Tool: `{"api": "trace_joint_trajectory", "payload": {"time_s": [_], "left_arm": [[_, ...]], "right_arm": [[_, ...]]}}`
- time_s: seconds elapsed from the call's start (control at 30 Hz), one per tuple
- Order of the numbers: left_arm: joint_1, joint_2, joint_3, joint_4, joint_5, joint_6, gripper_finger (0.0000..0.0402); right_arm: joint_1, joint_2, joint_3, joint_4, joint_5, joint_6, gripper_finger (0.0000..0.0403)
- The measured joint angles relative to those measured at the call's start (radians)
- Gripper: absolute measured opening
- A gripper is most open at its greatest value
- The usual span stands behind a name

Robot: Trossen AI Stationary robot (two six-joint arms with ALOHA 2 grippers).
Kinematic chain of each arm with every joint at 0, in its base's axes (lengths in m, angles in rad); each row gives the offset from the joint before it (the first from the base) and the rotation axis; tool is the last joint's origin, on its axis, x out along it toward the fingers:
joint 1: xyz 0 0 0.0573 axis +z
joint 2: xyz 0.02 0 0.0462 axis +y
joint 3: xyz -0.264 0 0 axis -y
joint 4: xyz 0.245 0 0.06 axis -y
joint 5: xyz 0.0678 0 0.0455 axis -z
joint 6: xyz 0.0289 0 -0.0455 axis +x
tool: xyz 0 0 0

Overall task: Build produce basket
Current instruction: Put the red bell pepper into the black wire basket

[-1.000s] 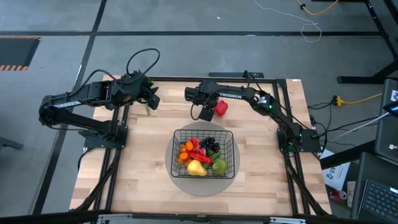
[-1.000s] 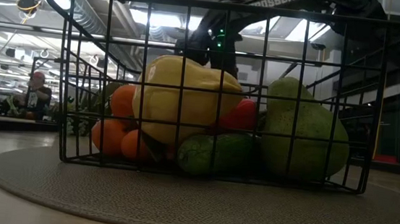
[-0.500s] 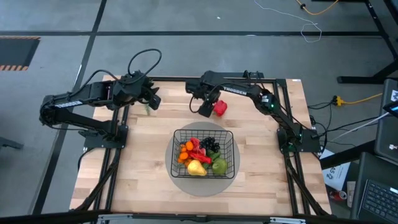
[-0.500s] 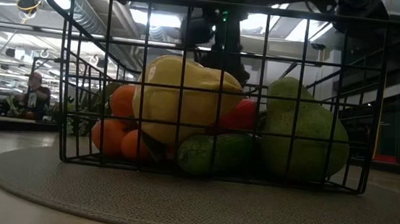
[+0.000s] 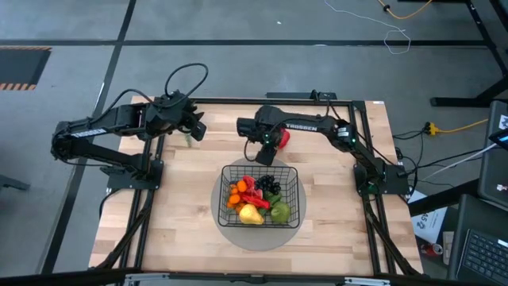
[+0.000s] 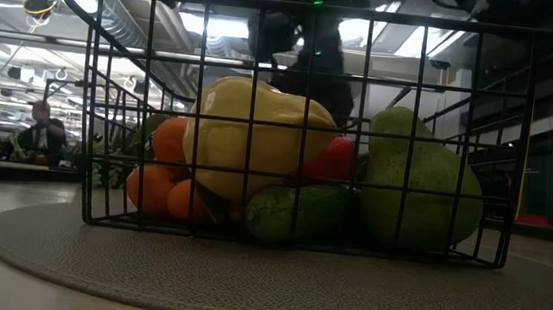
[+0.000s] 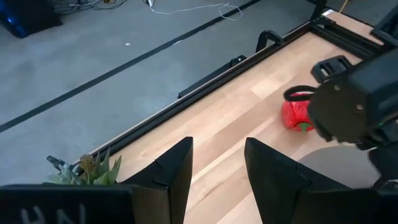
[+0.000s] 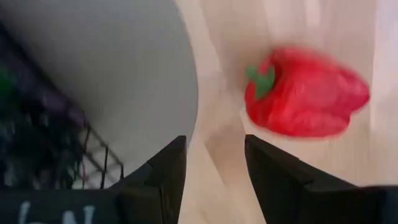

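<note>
Pale, planked wooden counter (image 5: 182, 214), framed by dark metal rails along its sides and far edge. Near the middle, a round grey woven mat (image 5: 259, 230) flat on the wood. On the mat, a black wire-mesh basket (image 5: 295, 208), roughly square with low open-grid sides, loaded with small toy produce. Toward the far edge, a glossy red toy bell pepper with a green stem (image 8: 305, 93) directly on the boards, just off the mat's rim and apart from the basket. At the far left corner, a leafy green sprig (image 7: 87, 169) on the wood beside the rail.
</note>
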Motion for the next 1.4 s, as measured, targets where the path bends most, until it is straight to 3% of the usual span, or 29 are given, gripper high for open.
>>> {"api": "trace_joint_trajectory", "payload": {"time_s": [0.23, 0.33, 0.5, 0.77, 0.9, 1.17, 1.4], "left_arm": [[0.0, 0.0, 0.0, -0.003, -0.003, 0.051, 0.0142], [0.0, 0.0, 0.0, -0.003, -0.004, 0.053, 0.0142], [0.001, 0.0, 0.0, -0.003, -0.011, 0.054, 0.0142], [0.001, 0.0, 0.0, -0.001, -0.034, 0.054, 0.0142], [0.001, 0.0, 0.0, 0.0, -0.034, 0.054, 0.0142], [0.001, 0.0, 0.0, 0.001, -0.034, 0.054, 0.0142], [0.001, 0.0, 0.0, 0.001, -0.034, 0.054, 0.0142]], "right_arm": [[-0.01, -0.262, -0.279, -0.003, -0.021, -0.027, 0.0165], [-0.024, -0.405, -0.441, 0.027, -0.017, 0.045, 0.0165], [-0.031, -0.555, -0.731, 0.285, -0.009, 0.169, 0.0165], [-0.109, -0.578, -1.013, 0.705, -0.05, 0.295, 0.0165], [-0.145, -0.578, -1.074, 0.81, -0.058, 0.371, 0.0165], [-0.188, -0.569, -1.114, 0.908, -0.012, 0.371, 0.0165], [-0.228, -0.532, -1.115, 1.082, 0.137, 0.369, 0.0165]]}}
